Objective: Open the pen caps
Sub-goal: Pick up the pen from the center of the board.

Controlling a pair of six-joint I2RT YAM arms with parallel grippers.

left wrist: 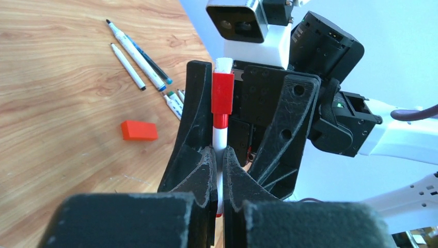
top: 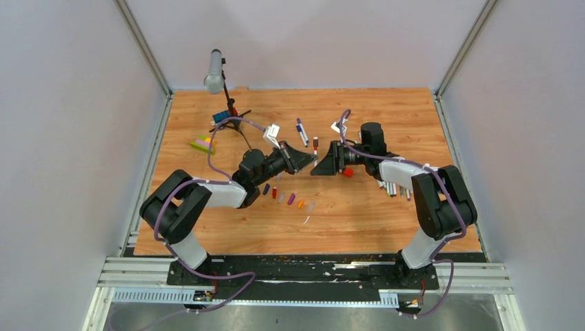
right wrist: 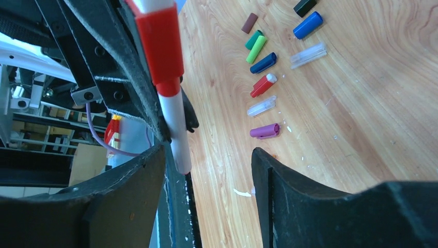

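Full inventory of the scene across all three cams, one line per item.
red pen: one, white barrel, red cap on, held in the air between the grippers
loose pen caps: at least ten; brown, greens, blues, red, purple, black, clear; table centre, near side
loose pens: several, white barrels, table centre, far side
more pens: several, white or grey, table right side
block: one, orange-red, mid table
toy bricks: one stack, multicoloured, far left
microphone: one, grey, on black tripod, far left
table: one, wood
left gripper: one, black, shut on the red pen
right gripper: one, black, open, fingers flanking the barrel's white end
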